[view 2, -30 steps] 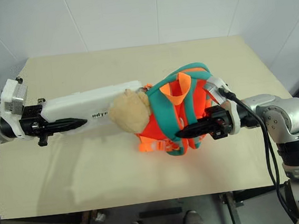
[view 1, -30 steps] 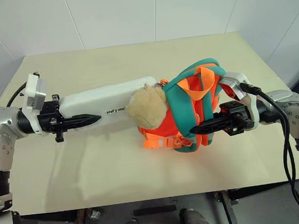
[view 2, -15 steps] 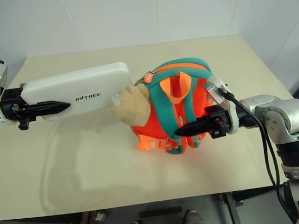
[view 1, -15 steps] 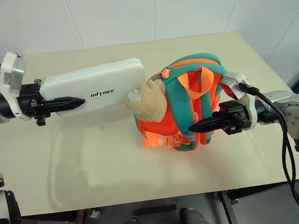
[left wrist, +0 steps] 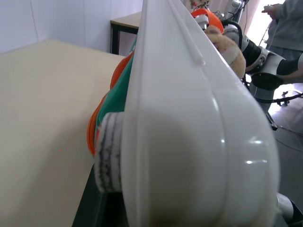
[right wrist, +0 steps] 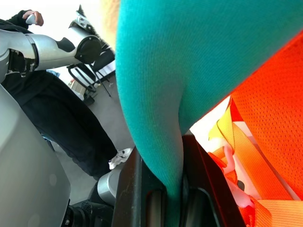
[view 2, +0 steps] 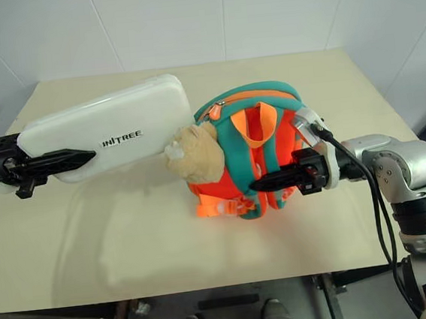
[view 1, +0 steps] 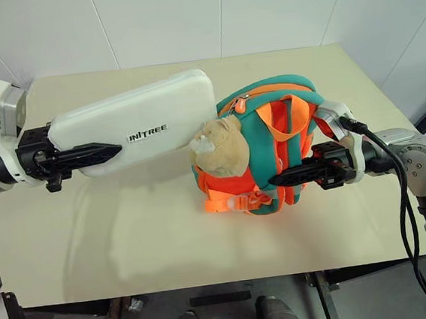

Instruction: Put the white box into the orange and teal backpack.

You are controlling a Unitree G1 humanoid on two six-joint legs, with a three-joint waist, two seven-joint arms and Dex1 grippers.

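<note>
The white box [view 1: 138, 125] is clear of the tabletop [view 1: 152, 233], clamped at its 9 o'clock end by the left tool [view 1: 84, 151], its far end just beside the backpack [view 1: 272, 150]. The right tool [view 1: 289, 176], at 3 o'clock, pinches a teal strap [right wrist: 151, 94]. Not yet inside; insertion remains.

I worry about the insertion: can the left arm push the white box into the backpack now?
Probably not yet: the white box in the left pincer meets the plush head, beside the backpack.
</note>
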